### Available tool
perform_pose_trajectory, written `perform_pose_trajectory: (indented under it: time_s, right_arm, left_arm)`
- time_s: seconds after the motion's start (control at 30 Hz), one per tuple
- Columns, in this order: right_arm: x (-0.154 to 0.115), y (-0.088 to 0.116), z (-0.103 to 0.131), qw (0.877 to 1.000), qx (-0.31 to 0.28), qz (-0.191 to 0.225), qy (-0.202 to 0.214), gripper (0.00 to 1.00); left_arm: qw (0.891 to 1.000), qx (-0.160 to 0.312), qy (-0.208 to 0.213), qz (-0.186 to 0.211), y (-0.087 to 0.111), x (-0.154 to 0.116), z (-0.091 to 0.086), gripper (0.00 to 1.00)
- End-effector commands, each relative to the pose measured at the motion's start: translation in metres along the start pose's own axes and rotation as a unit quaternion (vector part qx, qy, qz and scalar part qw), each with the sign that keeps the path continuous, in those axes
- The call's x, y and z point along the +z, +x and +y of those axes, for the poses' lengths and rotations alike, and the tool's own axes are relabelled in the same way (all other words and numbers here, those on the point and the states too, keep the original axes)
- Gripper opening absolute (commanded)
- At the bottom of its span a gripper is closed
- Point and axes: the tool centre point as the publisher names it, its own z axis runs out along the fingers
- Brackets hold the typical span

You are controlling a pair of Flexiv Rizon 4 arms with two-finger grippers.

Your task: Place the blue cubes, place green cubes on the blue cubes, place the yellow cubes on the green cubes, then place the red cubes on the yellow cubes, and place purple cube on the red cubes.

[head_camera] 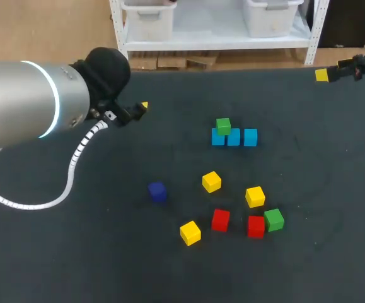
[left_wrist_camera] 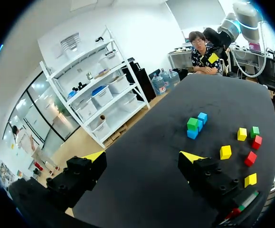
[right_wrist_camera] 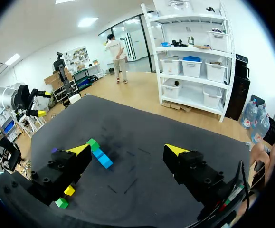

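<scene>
Jaws wide and empty on left gripper (left_wrist_camera: 144, 159) and right gripper (right_wrist_camera: 128, 149).
Both hang well back from the cubes, probably to keep the stack unobstructed; the blue row (head_camera: 234, 137) of 3 bears 1 green cube (head_camera: 223, 125), and the loose green cube (head_camera: 274, 219) lies closer in, just beside a red cube (head_camera: 256, 226).

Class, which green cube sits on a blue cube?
The green cube atop the blue cubes; the other green cube rests on the table by a red cube.
</scene>
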Motion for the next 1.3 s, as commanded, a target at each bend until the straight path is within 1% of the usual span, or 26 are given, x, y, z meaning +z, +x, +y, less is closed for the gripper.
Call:
perform_pose_trajectory:
  time_s: [0.03,0.07,0.17,0.23,0.27,0.37,0.43,0.47,0.53,0.63,0.7,0.77,0.8,0.83,0.87,0.97,1.0,1.07,1.13,1.17,1.23,1.3]
  right_arm:
    - [0.000,0.000,-0.001,1.000,-0.001,-0.002,-0.002,1.00]
    - [0.002,0.003,0.003,1.000,0.003,0.008,-0.001,1.00]
    - [0.002,0.012,0.022,0.999,-0.024,0.039,0.011,1.00]
    - [0.002,0.021,0.033,0.997,-0.037,0.065,0.009,1.00]
    - [0.002,0.028,0.039,0.996,-0.040,0.079,0.006,1.00]
    - [0.000,0.050,0.059,0.990,-0.073,0.119,0.027,1.00]
    - [-0.003,0.065,0.074,0.987,-0.076,0.143,0.013,1.00]
    - [-0.005,0.072,0.084,0.984,-0.091,0.154,0.013,1.00]
    - [-0.009,0.084,0.101,0.981,-0.112,0.161,0.014,1.00]
    - [-0.014,0.100,0.120,0.975,-0.138,0.172,-0.001,1.00]
    - [-0.015,0.110,0.128,0.971,-0.159,0.176,-0.019,1.00]
    - [-0.015,0.119,0.132,0.967,-0.179,0.181,-0.021,1.00]
    - [-0.016,0.123,0.133,0.964,-0.189,0.183,-0.029,1.00]
    - [-0.016,0.127,0.136,0.960,-0.201,0.190,-0.043,1.00]
    - [-0.016,0.132,0.139,0.953,-0.219,0.199,-0.058,1.00]
    - [-0.013,0.142,0.150,0.938,-0.258,0.209,-0.100,1.00]
    - [-0.012,0.147,0.155,0.930,-0.271,0.215,-0.123,1.00]
    - [-0.006,0.153,0.162,0.922,-0.286,0.220,-0.139,1.00]
    - [-0.001,0.160,0.171,0.907,-0.313,0.225,-0.167,1.00]
    - [0.001,0.162,0.174,0.904,-0.319,0.227,-0.171,1.00]
    - [0.010,0.169,0.178,0.891,-0.338,0.247,-0.174,1.00]
    - [0.014,0.174,0.181,0.881,-0.349,0.260,-0.183,1.00]
  left_arm:
    - [1.000,0.000,0.000,-0.001,0.000,0.001,0.000,1.00]
    - [1.000,0.000,0.000,-0.001,0.000,0.001,0.000,1.00]
    - [1.000,0.000,0.000,-0.001,0.000,0.001,0.000,1.00]
    - [1.000,0.000,0.000,-0.001,0.000,0.001,0.000,1.00]
    - [1.000,0.000,0.000,-0.001,0.000,0.001,0.000,1.00]
    - [1.000,0.000,0.000,-0.001,0.000,0.001,0.000,1.00]
    - [1.000,0.000,0.000,-0.001,0.000,0.001,0.000,1.00]
    - [1.000,0.000,0.000,-0.001,0.000,0.001,0.000,1.00]
    - [1.000,0.000,0.000,-0.001,0.000,0.001,0.000,1.00]
    - [1.000,0.000,0.000,-0.001,0.000,0.001,0.000,1.00]
    - [1.000,0.000,0.000,-0.001,0.000,0.001,0.000,1.00]
    - [1.000,0.000,0.000,-0.001,0.000,0.001,0.000,1.00]
    - [1.000,0.000,0.000,-0.001,0.000,0.001,0.000,1.00]
    - [1.000,0.000,0.000,-0.001,0.000,0.001,0.000,1.00]
    - [1.000,0.000,0.000,-0.001,0.000,0.001,0.000,1.00]
    - [1.000,0.000,0.000,-0.001,0.000,0.001,0.000,1.00]
    - [1.000,0.000,0.000,-0.001,0.000,0.001,0.000,1.00]
    - [1.000,0.000,0.000,-0.001,0.000,0.001,0.000,1.00]
    - [1.000,0.000,0.000,-0.001,0.000,0.001,0.000,1.00]
    - [1.000,0.000,0.000,-0.001,0.000,0.001,0.000,1.00]
    - [1.000,0.000,0.000,-0.001,0.000,0.001,0.000,1.00]
    - [1.000,0.000,0.000,-0.001,0.000,0.001,0.000,1.00]
